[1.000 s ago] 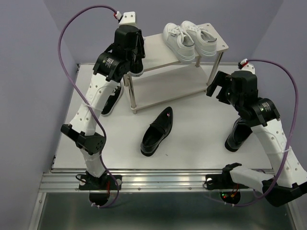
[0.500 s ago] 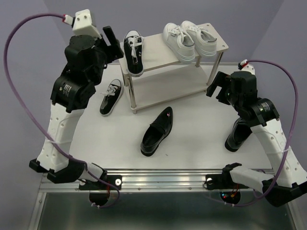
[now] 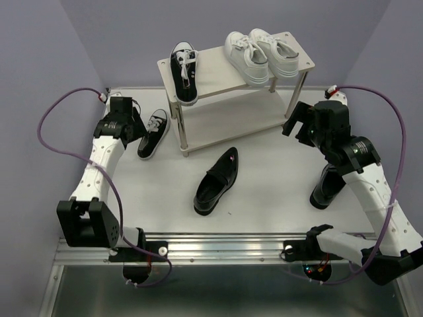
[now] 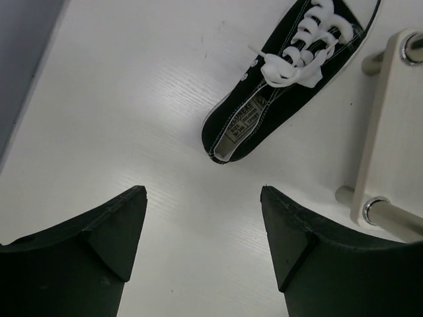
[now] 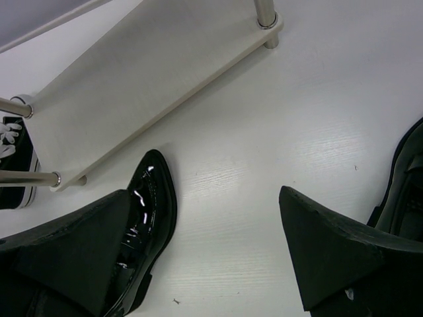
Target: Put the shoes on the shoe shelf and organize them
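Shoes by the left fingers (image 3: 135,125): one black canvas sneaker (image 4: 284,86) lying on the counter (image 3: 264,198), heel pointing back toward the gap, touching neither finger.
Left fingers: standing well apart, gripping nothing, hovering well above bare counter just left of the shoe shelf (image 3: 225,125).
Right fingers (image 3: 296,124): spreading wide, holding nothing, hanging above the counter near the shelf's right end.
Under the right fingers: bare counter lying between them, glossy toe of the middle loafer (image 5: 149,198) showing beside one finger, edge of the right loafer (image 5: 406,185) showing beside the other.
Middle loafer: lying on the counter in front of the shelf, toe pointing toward the lower board.
Right loafer: sitting on the counter beside the right arm, partly hidden by it in the top view.
Top board: carrying the second canvas sneaker (image 3: 184,72) at its left end and the white sneakers (image 3: 261,56) side by side at its right end.
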Tool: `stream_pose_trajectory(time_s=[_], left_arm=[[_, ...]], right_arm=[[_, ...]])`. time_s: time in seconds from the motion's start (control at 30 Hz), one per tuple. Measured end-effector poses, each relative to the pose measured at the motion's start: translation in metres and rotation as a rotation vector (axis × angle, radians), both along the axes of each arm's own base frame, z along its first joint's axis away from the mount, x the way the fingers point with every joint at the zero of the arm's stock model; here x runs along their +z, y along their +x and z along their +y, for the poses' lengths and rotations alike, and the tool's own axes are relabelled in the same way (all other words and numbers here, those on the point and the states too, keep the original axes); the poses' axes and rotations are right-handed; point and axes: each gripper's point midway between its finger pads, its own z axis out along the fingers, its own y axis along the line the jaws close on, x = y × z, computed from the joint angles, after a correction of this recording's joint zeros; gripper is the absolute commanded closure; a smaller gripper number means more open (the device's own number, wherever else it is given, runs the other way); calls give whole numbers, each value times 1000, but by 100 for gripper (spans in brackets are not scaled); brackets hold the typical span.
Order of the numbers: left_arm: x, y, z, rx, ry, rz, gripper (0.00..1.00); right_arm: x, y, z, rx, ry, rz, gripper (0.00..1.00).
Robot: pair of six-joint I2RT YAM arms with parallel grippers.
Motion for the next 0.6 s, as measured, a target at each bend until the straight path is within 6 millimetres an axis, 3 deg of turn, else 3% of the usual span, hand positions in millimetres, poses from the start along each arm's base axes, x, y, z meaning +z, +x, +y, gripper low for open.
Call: stream_pose_trajectory(time_s=[0.1, 0.4, 0.53, 0.6], left_arm=[[-37, 5, 0, -5, -24, 96, 11], [-92, 41, -6, -33, -55, 172, 8], [-122, 47, -5, -30, -50, 231, 15], [-133, 49, -5, -29, -48, 253, 26]], right_arm=[[-1, 0, 1, 3, 2, 2, 0], [-5, 1, 4, 12, 15, 6, 0], [-5, 0, 4, 10, 19, 3, 0], [-7, -2, 3, 10, 20, 5, 0]])
